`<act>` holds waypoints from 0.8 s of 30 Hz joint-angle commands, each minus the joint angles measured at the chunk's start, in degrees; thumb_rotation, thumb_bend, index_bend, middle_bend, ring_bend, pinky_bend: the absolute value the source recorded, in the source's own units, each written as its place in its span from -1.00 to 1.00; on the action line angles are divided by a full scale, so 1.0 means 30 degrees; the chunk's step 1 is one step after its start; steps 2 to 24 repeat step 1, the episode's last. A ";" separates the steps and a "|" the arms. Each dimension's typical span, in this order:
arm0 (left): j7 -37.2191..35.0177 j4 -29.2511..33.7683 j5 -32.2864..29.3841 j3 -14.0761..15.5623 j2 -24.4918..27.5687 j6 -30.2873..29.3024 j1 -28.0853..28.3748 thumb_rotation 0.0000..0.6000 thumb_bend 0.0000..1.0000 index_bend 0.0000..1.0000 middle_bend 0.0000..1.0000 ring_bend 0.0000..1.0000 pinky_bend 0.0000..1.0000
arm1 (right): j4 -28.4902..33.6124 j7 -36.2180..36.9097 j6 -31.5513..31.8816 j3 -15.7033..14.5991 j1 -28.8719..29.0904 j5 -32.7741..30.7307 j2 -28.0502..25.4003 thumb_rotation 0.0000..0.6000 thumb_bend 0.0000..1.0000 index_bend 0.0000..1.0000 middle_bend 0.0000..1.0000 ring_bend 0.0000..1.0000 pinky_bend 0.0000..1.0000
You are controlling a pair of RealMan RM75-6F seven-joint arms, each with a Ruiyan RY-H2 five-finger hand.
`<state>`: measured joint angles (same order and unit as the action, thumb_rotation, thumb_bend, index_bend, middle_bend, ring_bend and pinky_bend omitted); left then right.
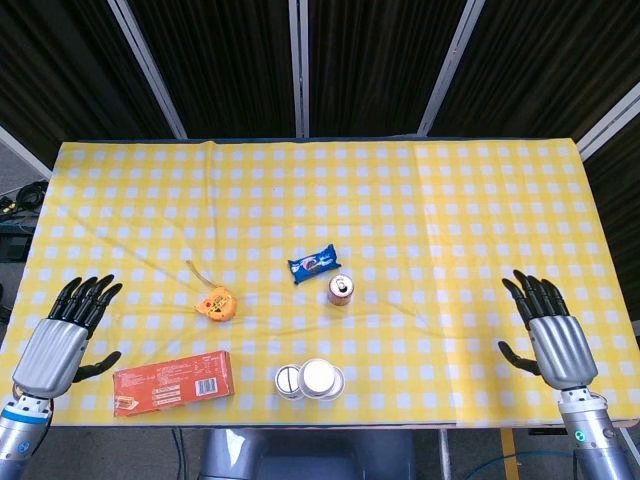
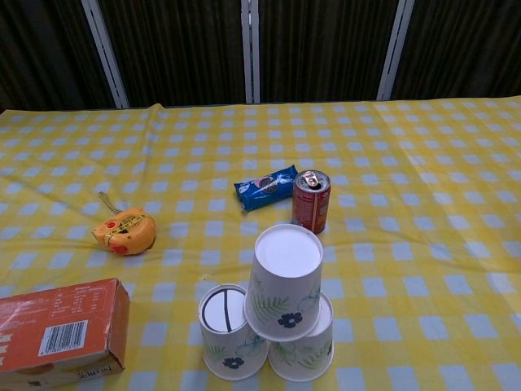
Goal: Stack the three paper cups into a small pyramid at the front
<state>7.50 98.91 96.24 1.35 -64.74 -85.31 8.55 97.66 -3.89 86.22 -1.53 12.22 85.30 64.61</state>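
Three white paper cups with a floral print stand upside down near the table's front edge. Two form the base, the left cup (image 2: 225,330) and the right cup (image 2: 307,346), side by side. The top cup (image 2: 282,281) (image 1: 319,377) rests across both, leaning slightly. My left hand (image 1: 62,337) hovers at the front left corner, fingers spread and holding nothing. My right hand (image 1: 553,335) is at the front right, far from the cups, fingers apart and empty. Neither hand appears in the chest view.
A red soda can (image 2: 310,201) stands just behind the cups, with a blue snack packet (image 2: 265,187) beside it. An orange tape measure (image 2: 124,230) lies to the left. An orange box (image 2: 59,331) sits at the front left, close to the cups.
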 commanded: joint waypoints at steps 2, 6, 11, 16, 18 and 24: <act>-0.0063 -0.0191 -0.0116 -0.0003 -0.0126 -0.0105 -0.0107 1.00 -0.66 -1.00 -1.00 -1.00 -1.00 | -0.0586 0.0266 0.0818 0.0015 -0.0568 0.0419 0.0313 1.00 -0.68 -1.00 -1.00 -1.00 -1.00; -0.0063 -0.0191 -0.0116 -0.0003 -0.0126 -0.0105 -0.0107 1.00 -0.66 -1.00 -1.00 -1.00 -1.00 | -0.0586 0.0266 0.0818 0.0015 -0.0568 0.0419 0.0313 1.00 -0.68 -1.00 -1.00 -1.00 -1.00; -0.0063 -0.0191 -0.0116 -0.0003 -0.0126 -0.0105 -0.0107 1.00 -0.66 -1.00 -1.00 -1.00 -1.00 | -0.0586 0.0266 0.0818 0.0015 -0.0568 0.0419 0.0313 1.00 -0.68 -1.00 -1.00 -1.00 -1.00; -0.0063 -0.0191 -0.0116 -0.0003 -0.0126 -0.0105 -0.0107 1.00 -0.66 -1.00 -1.00 -1.00 -1.00 | -0.0586 0.0266 0.0818 0.0015 -0.0568 0.0419 0.0313 1.00 -0.68 -1.00 -1.00 -1.00 -1.00; -0.0063 -0.0191 -0.0116 -0.0003 -0.0126 -0.0105 -0.0107 1.00 -0.66 -1.00 -1.00 -1.00 -1.00 | -0.0586 0.0266 0.0818 0.0015 -0.0568 0.0419 0.0313 1.00 -0.68 -1.00 -1.00 -1.00 -1.00; -0.0063 -0.0191 -0.0116 -0.0003 -0.0126 -0.0105 -0.0107 1.00 -0.66 -1.00 -1.00 -1.00 -1.00 | -0.0586 0.0266 0.0818 0.0015 -0.0568 0.0419 0.0313 1.00 -0.68 -1.00 -1.00 -1.00 -1.00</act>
